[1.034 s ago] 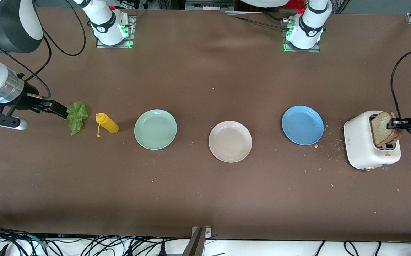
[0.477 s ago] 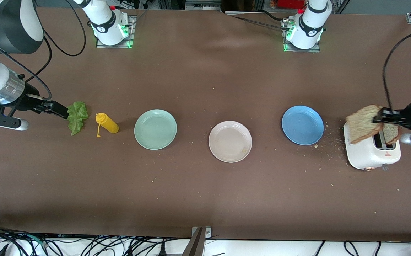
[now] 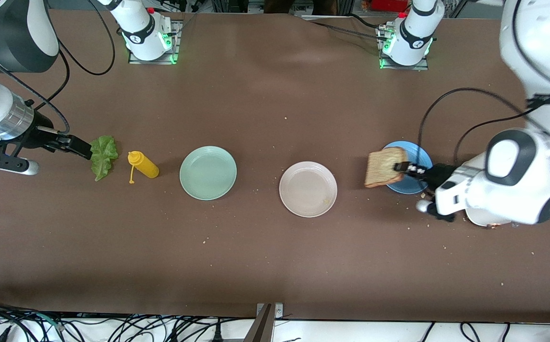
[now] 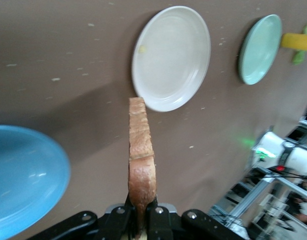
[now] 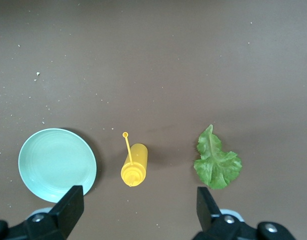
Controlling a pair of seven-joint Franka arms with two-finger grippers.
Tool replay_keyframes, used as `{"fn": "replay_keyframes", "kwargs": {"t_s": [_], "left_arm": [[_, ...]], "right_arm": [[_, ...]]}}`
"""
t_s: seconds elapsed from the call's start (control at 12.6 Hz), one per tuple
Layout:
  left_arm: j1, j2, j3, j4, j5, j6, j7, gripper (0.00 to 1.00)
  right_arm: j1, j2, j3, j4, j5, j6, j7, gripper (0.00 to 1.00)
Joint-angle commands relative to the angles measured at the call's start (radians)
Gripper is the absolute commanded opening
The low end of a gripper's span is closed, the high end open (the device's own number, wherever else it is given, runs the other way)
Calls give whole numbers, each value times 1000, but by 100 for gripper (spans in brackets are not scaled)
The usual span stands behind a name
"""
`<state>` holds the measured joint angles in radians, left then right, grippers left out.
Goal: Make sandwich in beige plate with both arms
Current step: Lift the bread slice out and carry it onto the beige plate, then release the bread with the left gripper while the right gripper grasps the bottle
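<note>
A slice of brown toast (image 3: 383,167) hangs tilted in the air, with my left gripper (image 3: 403,167) shut on its crust. It is over the rim of the blue plate (image 3: 411,151), on the side toward the beige plate (image 3: 308,189). In the left wrist view the toast (image 4: 141,150) sticks out from the shut left gripper (image 4: 142,220), pointing at the bare beige plate (image 4: 171,57). The lettuce leaf (image 3: 102,156) lies flat at the right arm's end of the table. My right gripper (image 3: 81,148) hovers open beside it; the lettuce (image 5: 217,162) is not between its fingers.
A yellow squeeze bottle (image 3: 144,166) lies between the lettuce and the mint-green plate (image 3: 208,172). The white toaster (image 3: 486,222) is almost wholly hidden under the left arm. Crumbs dot the brown table around the blue plate.
My left gripper has lifted the toast out of the toaster and carried it toward the beige plate, as far as the blue plate. The right arm has stayed still.
</note>
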<state>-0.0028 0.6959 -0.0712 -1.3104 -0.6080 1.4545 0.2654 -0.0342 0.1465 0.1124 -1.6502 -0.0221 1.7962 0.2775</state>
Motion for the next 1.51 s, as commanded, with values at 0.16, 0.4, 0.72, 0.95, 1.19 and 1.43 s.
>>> {"fn": "replay_keyframes", "kwargs": {"t_s": [0.16,0.4,0.72,0.95,1.19,1.43], "left_arm": [[-41,167,4,42,-399,27,8,0],[-129,206,5,42,-484,160,60,0],[-154,247,5,39,-487,205,159,0],[-152,249,5,31,-486,205,161,13],[-160,258,5,26,-540,248,163,44],[-204,258,8,23,-570,317,152,100]], "right_arm": [[-4,-10,3,-13,-5,9,-24,100],[-7,-10,-3,-13,-2,8,-118,100],[-12,-10,-46,-20,30,9,-362,100],[-12,-10,-115,-49,143,9,-610,100],[-12,-10,-158,-91,250,11,-821,100],[-12,-4,-174,-158,332,49,-986,100]]}}
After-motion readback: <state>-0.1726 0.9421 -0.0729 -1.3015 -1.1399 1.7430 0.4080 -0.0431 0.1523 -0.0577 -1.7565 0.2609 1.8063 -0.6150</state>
